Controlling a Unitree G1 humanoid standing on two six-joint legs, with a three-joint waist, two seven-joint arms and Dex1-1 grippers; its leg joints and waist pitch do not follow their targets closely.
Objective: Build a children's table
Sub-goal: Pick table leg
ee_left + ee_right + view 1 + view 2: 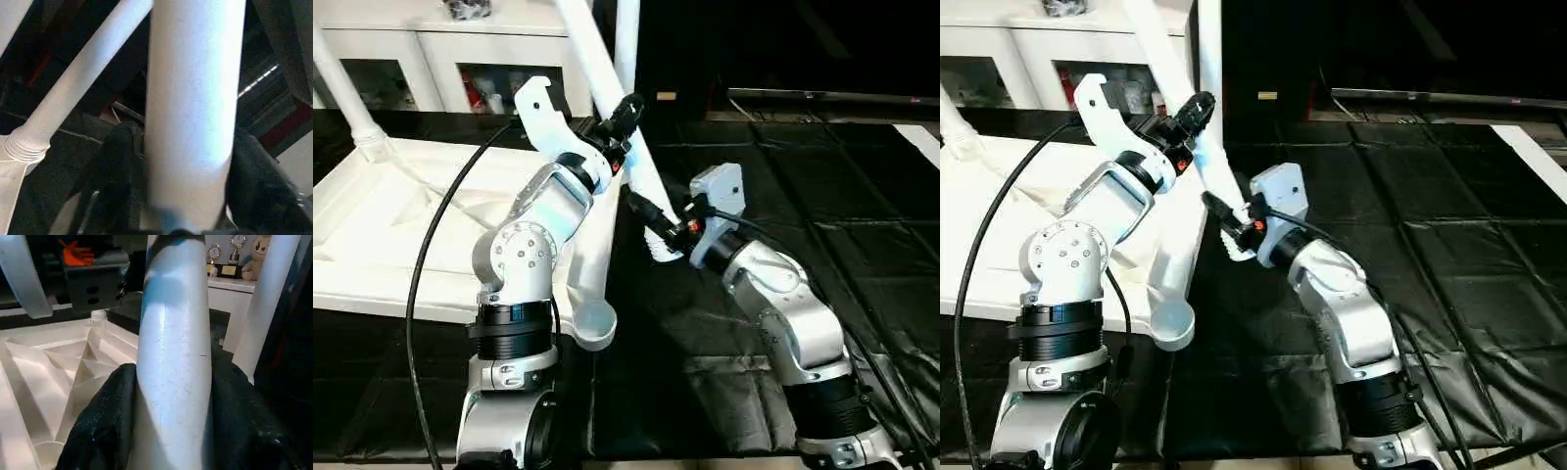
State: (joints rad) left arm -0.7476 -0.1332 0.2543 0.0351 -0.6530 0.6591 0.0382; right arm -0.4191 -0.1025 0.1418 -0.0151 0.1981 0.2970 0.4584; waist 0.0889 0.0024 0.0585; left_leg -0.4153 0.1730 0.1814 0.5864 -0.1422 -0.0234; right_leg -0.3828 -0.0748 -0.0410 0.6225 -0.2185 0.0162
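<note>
While both grippers are on the same loose table leg (607, 83), the right gripper (656, 227) clamps it near its lower threaded end and the left gripper (619, 125) has a finger each side higher up, though whether it's squeezing yet I can't tell; the leg's top runs out of frame and the arms hide its middle; it's plain white, tapered, slanting over the black floor mats (822, 186); the upside-down tabletop (372, 225) is beside it, ribbed, two legs (342, 93) already screwed in, near corner socket (592, 325) empty.

white table top (372, 245), white leg (607, 88), black mat (822, 206)
</note>
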